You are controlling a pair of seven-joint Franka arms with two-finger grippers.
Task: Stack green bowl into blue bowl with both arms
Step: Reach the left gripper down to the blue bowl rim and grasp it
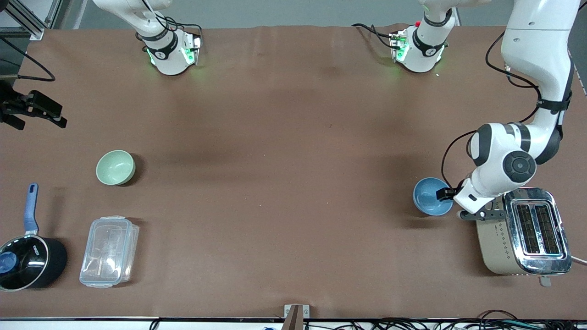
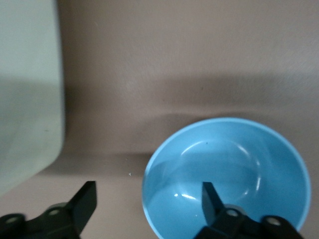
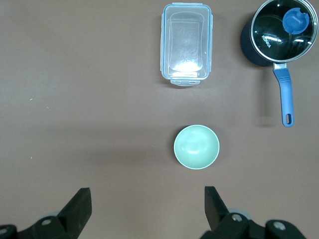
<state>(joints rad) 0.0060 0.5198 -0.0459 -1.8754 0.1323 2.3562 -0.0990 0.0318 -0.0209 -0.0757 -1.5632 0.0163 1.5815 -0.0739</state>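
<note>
The blue bowl (image 1: 429, 198) stands upright on the brown table at the left arm's end, beside the toaster. My left gripper (image 1: 447, 193) is low at its rim and open. In the left wrist view the gripper (image 2: 148, 199) straddles the blue bowl's (image 2: 239, 169) rim, with one finger inside and one outside, not closed on it. The green bowl (image 1: 115, 167) stands alone at the right arm's end. My right gripper (image 3: 147, 199) is open and empty, high above the table, with the green bowl (image 3: 196, 147) well below it and off to one side.
A silver toaster (image 1: 523, 233) stands right beside the left gripper and fills one side of the left wrist view (image 2: 27, 89). A clear lidded container (image 1: 109, 251) and a black pot with a blue handle (image 1: 30, 261) lie nearer to the front camera than the green bowl.
</note>
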